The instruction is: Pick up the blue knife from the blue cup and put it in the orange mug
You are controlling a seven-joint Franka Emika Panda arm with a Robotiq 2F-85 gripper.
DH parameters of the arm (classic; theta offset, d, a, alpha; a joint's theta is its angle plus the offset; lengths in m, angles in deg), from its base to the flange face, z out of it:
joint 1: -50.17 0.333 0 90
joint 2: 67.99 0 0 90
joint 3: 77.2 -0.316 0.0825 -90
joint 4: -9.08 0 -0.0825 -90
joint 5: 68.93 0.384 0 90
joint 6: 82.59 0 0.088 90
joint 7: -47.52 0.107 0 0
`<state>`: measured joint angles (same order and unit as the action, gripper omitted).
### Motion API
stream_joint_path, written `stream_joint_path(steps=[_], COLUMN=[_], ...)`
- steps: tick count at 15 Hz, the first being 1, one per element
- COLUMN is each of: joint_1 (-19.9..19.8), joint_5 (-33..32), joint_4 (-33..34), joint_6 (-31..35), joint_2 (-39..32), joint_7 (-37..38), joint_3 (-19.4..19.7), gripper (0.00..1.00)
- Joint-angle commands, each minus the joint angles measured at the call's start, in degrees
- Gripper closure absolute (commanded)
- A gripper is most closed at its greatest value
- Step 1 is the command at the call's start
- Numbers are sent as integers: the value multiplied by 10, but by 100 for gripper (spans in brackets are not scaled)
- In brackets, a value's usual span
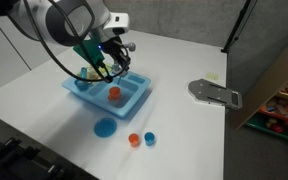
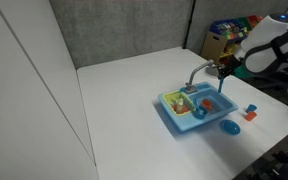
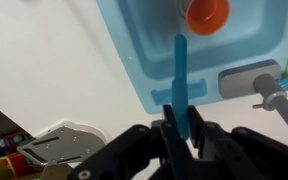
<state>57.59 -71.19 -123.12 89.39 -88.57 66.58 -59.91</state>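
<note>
In the wrist view the gripper (image 3: 181,128) is clenched on the blue knife (image 3: 179,70); its 2 fingers (image 3: 199,140) are drawn almost together, with only the thin handle between them. The blade points away from the jaws, over the blue sink tray (image 3: 134,50); its tip ends just short of the orange mug (image 3: 208,12), which stands inside the tray at the far edge of the picture, slightly right of the knife. A grey tap (image 3: 264,88) sits at the tray's right side; a flat grey metal plate (image 3: 69,145) lies on the white table (image 3: 44,60), near and left.

In both exterior views the gripper hangs above the tray, and the knife can be seen hanging from it in the second. An exterior view adds what the wrist misses: the blue cup (image 1: 150,138) stands on the table outside the tray, on its near side; a small orange cup (image 1: 134,139) is just beside it on the left; a flat blue plate (image 1: 105,127) lies further left, close to the tray's near wall.
</note>
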Motion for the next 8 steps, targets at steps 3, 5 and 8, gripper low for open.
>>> stream_joint_path(steps=[3,5,8], joint_1=[16,21,23], joint_5=[9,15,26], joint_4=[43,57,76], joint_6=[41,50,67], joint_2=[-48,-65,-93], joint_7=[-1,-5,-9], joint_3=[-18,-22,-31], gripper=[93,93,93])
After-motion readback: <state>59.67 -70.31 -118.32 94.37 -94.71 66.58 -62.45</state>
